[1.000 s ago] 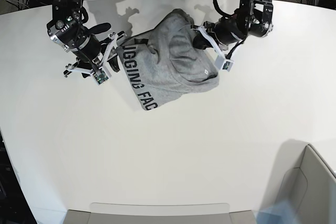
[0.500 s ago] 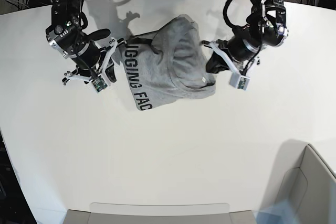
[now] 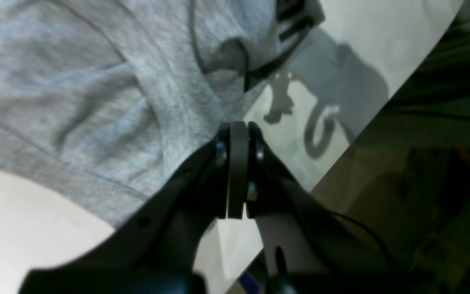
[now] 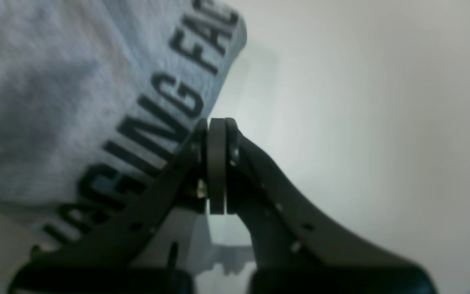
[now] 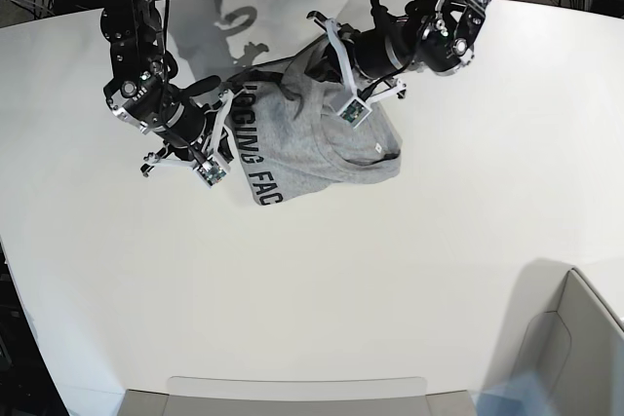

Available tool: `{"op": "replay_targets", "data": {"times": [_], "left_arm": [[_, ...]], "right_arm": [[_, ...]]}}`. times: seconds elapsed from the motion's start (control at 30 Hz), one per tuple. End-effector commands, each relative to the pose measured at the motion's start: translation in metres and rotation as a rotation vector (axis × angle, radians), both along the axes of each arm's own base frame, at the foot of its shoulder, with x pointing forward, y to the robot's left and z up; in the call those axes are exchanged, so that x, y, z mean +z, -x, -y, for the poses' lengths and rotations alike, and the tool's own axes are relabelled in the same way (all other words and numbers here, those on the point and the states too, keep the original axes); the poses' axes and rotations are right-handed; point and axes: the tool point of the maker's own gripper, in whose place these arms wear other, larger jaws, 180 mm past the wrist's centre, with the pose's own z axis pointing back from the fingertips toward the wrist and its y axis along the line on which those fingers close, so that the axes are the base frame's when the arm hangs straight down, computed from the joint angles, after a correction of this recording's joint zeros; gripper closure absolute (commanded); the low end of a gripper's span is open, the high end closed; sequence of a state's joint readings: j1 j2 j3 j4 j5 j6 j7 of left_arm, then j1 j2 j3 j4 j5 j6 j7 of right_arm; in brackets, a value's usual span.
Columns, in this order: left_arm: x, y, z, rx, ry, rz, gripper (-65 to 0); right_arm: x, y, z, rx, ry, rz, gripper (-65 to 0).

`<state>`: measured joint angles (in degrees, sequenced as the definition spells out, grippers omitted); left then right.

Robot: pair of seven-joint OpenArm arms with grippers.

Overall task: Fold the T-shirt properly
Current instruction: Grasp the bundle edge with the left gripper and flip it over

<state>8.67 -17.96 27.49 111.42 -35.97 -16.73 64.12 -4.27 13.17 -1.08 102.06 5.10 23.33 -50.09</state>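
T-shirt (image 5: 312, 129) lies bunched in the upper centre of the base view on the white table (image 5: 322, 280), lettered edge toward the left. Left gripper (image 3: 238, 134), at the shirt's top edge: fingers pressed together, no cloth visibly between them. Right gripper (image 4: 215, 130), beside the lettering: likewise closed, nothing clearly pinched. Judgement: light, limp cotton, will sag and drag, not slippery, not fragile. Best taken at hems or shoulder seams, pinching a single layer.
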Motion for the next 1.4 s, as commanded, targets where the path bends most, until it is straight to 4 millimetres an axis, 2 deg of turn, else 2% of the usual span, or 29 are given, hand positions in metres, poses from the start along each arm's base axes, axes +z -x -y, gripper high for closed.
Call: {"op": "replay_targets", "data": {"times": [0.0, 0.1, 0.27, 0.4, 0.5, 0.73, 0.83, 0.93, 1.0, 1.17, 1.27, 1.37], "left_arm": [[0.002, -0.003, 0.002, -0.009, 0.007, 0.012, 0.0], [-0.012, -0.003, 0.000, -0.045, -0.035, -0.009, 0.0], [-0.037, -0.011, -0.020, -0.031, -0.108, -0.058, 0.0], [-0.056, -0.018, -0.033, -0.007, -0.150, -0.099, 0.0], [-0.060, -0.030, -0.041, 0.012, -0.171, -0.098, 0.0], [-0.046, -0.091, -0.102, 0.201, -0.213, -0.035, 0.0], [-0.040, -0.118, -0.114, 0.242, -0.219, -0.010, 0.0], [-0.026, -0.150, -0.111, 0.272, -0.189, 0.056, 0.0], [-0.017, -0.166, -0.100, 0.286, -0.147, 0.091, 0.0], [-0.002, -0.191, -0.098, 0.315, -0.117, 0.138, 0.0], [0.012, -0.199, -0.095, 0.322, -0.089, 0.191, 0.0], [0.035, -0.201, -0.084, 0.301, -0.057, 0.258, 0.0]], "right_arm": [[0.011, -0.010, -0.002, 0.008, -0.016, 0.041, 0.0], [0.003, -0.012, -0.001, 0.002, -0.015, 0.018, 0.0], [-0.010, -0.001, -0.009, 0.045, 0.002, -0.022, 0.0], [-0.024, 0.019, -0.021, 0.092, 0.006, -0.069, 0.0], [-0.035, 0.038, -0.033, 0.133, 0.001, -0.108, 0.0], [-0.055, 0.087, -0.075, 0.269, -0.021, -0.199, 0.0], [-0.056, 0.098, -0.090, 0.316, -0.030, -0.211, 0.0], [-0.057, 0.105, -0.099, 0.347, -0.035, -0.218, 0.0], [-0.049, 0.104, -0.103, 0.356, -0.045, -0.195, 0.0], [-0.002, 0.115, -0.115, 0.384, -0.112, -0.086, 0.0], [0.016, 0.108, -0.101, 0.342, -0.114, -0.032, 0.0], [0.017, 0.086, -0.071, 0.237, -0.085, -0.005, 0.0]]}}
